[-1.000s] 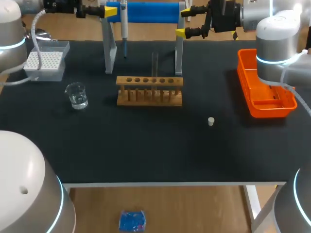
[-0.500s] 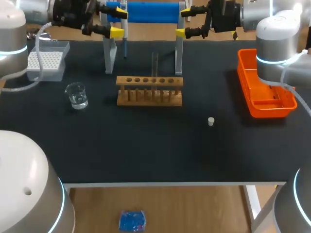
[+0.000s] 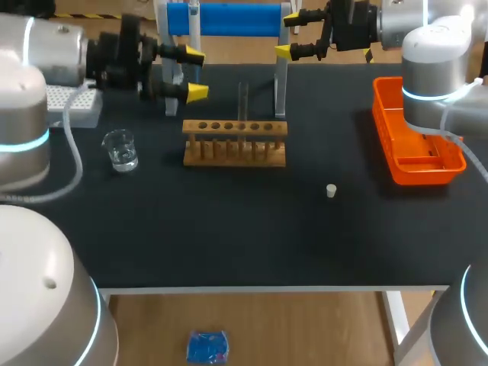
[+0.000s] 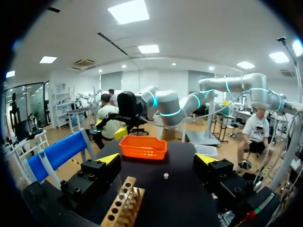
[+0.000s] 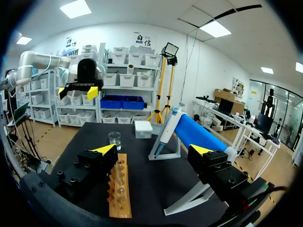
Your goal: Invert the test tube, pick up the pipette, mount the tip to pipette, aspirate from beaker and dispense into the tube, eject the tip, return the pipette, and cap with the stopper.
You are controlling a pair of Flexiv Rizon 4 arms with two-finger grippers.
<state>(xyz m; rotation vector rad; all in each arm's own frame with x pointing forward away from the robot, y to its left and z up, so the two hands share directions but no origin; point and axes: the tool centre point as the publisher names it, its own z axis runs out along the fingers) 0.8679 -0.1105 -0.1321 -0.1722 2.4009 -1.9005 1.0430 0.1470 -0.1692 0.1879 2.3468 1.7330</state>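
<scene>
A clear test tube [image 3: 243,101] stands in the wooden rack [image 3: 235,142] at mid-table. My left gripper [image 3: 195,74] hovers open just behind the rack's left end, with the rack [image 4: 124,206] under its fingers. The pipette [image 3: 194,21] hangs on the blue-topped stand [image 3: 226,19] at the back. My right gripper [image 3: 287,36] is open beside the stand's right post, holding nothing; from it I see the rack [image 5: 119,187], beaker [image 5: 114,140] and pipette [image 5: 167,130]. The beaker [image 3: 120,149] sits left of the rack. A small white stopper [image 3: 331,191] lies front right.
A white tip box [image 3: 74,107] sits at the back left, partly behind my left arm. An orange bin [image 3: 415,136] stands at the right edge. The stand's grey posts [image 3: 280,84] rise just behind the rack.
My left arm has swung from the back left corner forward and to the right, bringing its gripper close to the rack. The right arm has stayed still.
</scene>
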